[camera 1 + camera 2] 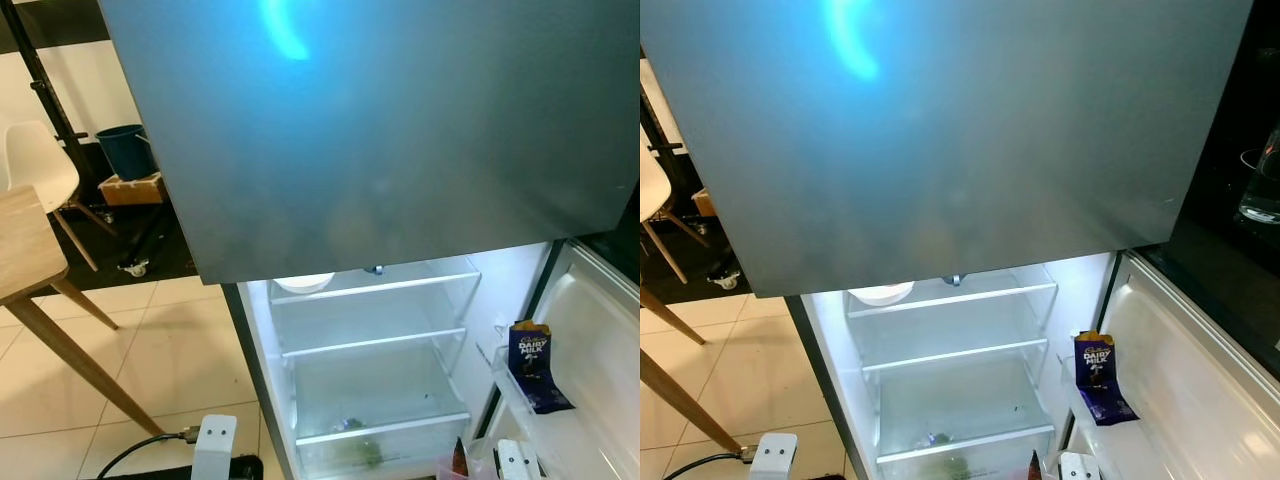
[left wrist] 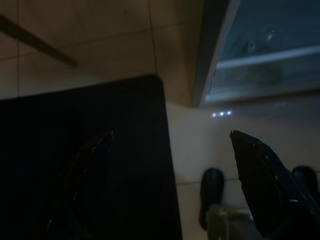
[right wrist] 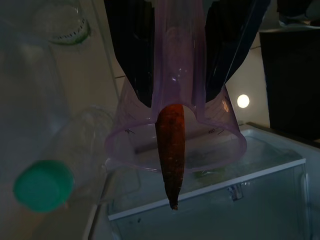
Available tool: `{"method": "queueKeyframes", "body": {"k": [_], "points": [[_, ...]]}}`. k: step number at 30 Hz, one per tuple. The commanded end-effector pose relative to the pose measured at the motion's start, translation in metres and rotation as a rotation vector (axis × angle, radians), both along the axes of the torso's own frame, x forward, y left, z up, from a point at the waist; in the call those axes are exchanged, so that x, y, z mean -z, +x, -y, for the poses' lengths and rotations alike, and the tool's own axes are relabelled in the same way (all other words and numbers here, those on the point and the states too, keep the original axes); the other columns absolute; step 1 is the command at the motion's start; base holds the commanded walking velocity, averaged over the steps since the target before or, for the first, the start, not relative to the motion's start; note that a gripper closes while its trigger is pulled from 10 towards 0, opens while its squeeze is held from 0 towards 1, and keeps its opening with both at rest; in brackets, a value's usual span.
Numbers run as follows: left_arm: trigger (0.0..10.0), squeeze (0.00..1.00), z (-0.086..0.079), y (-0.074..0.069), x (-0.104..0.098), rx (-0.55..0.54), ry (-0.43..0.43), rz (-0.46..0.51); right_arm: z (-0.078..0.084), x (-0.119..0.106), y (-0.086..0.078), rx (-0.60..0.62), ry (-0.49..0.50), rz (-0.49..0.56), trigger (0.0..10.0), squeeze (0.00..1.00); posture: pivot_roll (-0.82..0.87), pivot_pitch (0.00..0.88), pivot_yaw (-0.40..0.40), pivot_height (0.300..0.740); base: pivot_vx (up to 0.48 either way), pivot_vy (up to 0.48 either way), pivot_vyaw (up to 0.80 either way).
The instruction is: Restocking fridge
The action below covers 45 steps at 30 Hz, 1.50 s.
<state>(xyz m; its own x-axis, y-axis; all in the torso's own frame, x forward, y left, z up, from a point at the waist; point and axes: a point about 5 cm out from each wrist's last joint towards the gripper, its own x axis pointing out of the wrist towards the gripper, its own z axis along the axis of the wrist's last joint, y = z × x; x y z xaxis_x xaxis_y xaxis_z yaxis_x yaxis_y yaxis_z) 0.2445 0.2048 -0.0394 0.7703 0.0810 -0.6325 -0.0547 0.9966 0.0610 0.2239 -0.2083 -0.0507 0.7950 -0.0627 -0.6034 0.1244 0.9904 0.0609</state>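
- Both fingers of my right gripper (image 3: pixel 175 65) clamped a clear purple cup (image 3: pixel 176 135) holding a carrot (image 3: pixel 171 150), low before the open fridge (image 1: pixel 370 340).
- I saw my left gripper (image 2: pixel 170 165) spread wide above the floor tiles (image 2: pixel 110 45).
- One chocolate bar (image 1: pixel 532 365) sat in the door shelf (image 1: pixel 505 385).

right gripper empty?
No, the right gripper is shut on a purple clear cup with a carrot sticking out.

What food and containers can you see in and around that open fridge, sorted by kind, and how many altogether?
Chocolate bars: 1, the Dairy Milk bar in the door shelf.
Carrots: 1, the carrot sticking out of the cup.
Purple plastic cups: 1, the cup held in the right pincer.
Bottles with green caps: 1, the bottle.
White bowls: 1, the bowl on the top shelf.
Green vegetables: 1, the one in the bottom drawer.
Clear containers with green rims: 1, the container by the door.
Total: at least 7
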Motion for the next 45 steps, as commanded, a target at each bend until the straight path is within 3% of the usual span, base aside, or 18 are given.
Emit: {"method": "queueKeyframes", "body": {"k": [1,10,13,15,20,38,42,45], "points": [[10.0,0.00,0.0016,0.0015,-0.0008,-0.009,-0.013,0.008,-0.0005,-0.0034,0.0058,-0.004,-0.002,0.011,10.0,0.00,-0.05,0.071,0.012,0.740,0.000,0.000,0.00],[10.0,0.00,0.0033,-0.0006,0.0031,-0.003,0.004,-0.032,-0.0014,-0.0053,0.0102,-0.008,-0.009,0.006,10.0,0.00,-0.06,0.069,0.011,0.740,0.000,0.000,0.00],[10.0,0.00,0.0043,0.0001,0.0023,-0.018,-0.013,-0.025,-0.0016,-0.0054,0.0099,-0.010,-0.009,0.010,10.0,0.00,-0.06,0.074,0.022,0.740,0.000,0.000,0.00],[10.0,0.00,0.0098,0.0020,0.0011,0.034,-0.015,-0.015,-0.0001,-0.0067,0.0109,0.011,0.003,0.023,10.0,0.00,-0.06,0.069,0.011,0.740,0.000,0.000,0.00],[10.0,0.00,0.0028,0.0015,0.0011,-0.011,0.001,-0.024,-0.0026,-0.0030,0.0068,-0.014,-0.012,-0.003,10.0,0.00,-0.07,0.079,0.027,0.740,0.000,0.000,0.00],[10.0,0.00,0.0080,0.0059,-0.0015,0.030,0.002,-0.012,0.0021,-0.0058,0.0091,0.026,0.001,0.019,10.0,0.00,-0.06,0.078,0.024,0.740,0.000,0.000,0.00],[10.0,0.00,0.0034,0.0048,-0.0010,-0.032,-0.012,-0.016,0.0004,-0.0039,0.0070,0.014,-0.007,0.005,10.0,0.00,-0.06,0.085,0.036,0.740,0.000,0.000,0.00],[10.0,0.00,0.0082,0.0064,-0.0021,0.016,-0.015,-0.006,0.0017,-0.0059,0.0087,0.035,0.009,0.027,10.0,0.00,-0.06,0.079,0.022,0.740,0.000,0.000,0.00]]}}
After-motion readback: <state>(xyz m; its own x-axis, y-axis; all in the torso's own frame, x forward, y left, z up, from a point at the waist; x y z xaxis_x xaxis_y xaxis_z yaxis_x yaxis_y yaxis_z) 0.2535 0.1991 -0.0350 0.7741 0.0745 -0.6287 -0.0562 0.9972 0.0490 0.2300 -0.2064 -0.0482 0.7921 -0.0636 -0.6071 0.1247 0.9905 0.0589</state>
